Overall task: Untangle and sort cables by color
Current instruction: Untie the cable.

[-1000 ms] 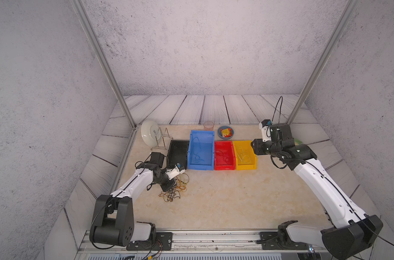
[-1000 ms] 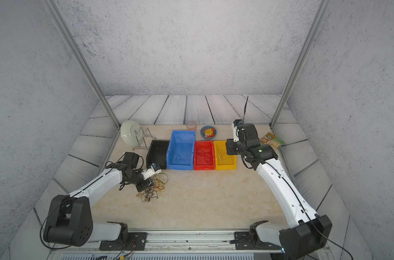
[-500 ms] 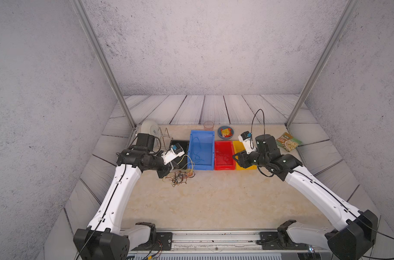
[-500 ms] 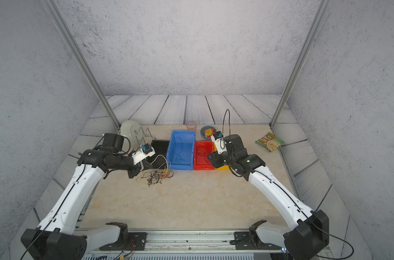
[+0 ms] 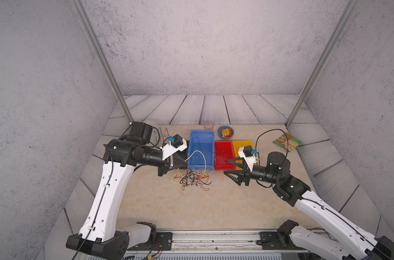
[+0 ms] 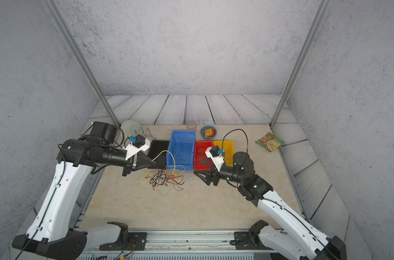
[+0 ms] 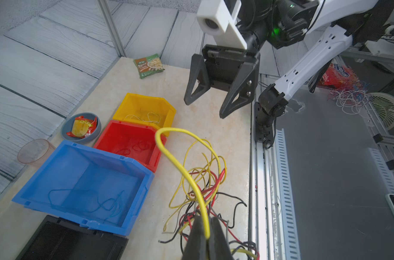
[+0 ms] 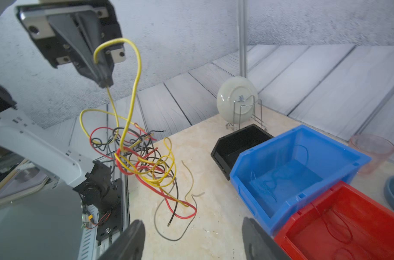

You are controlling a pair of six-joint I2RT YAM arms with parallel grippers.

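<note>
Left gripper point(image 7: 202, 225) is clamped tight on one yellow cable point(image 7: 182, 166). It holds that strand up off the table point(image 5: 191, 207), so the loop arches high and its far end trails down into the tangle point(image 5: 192, 180). That lift looks meant to peel the yellow strand clear of the red and black ones knotted round it.

The tangle itself hangs above the table just in front of the blue bin point(image 5: 201, 135), between the two arms. Right gripper point(image 7: 205, 109) faces it from the other side, jaws spread wide with nothing between them. I'd say it's ready to take a second hold.

Behind, the bins stand side by side in a row: black bin point(image 6: 157, 144), blue, red bin point(image 5: 223, 167), yellow bin point(image 5: 243, 144). Thin strands already lie in the blue, red and yellow ones.

Room to move? Plenty of bare table toward the near edge. The tight side is the blue bin's front wall, near the hanging tangle. The yellow bin sits at the far end of the row, so a carry there likely crosses the blue and red bins, and a dragging tail could snag a rim.
</note>
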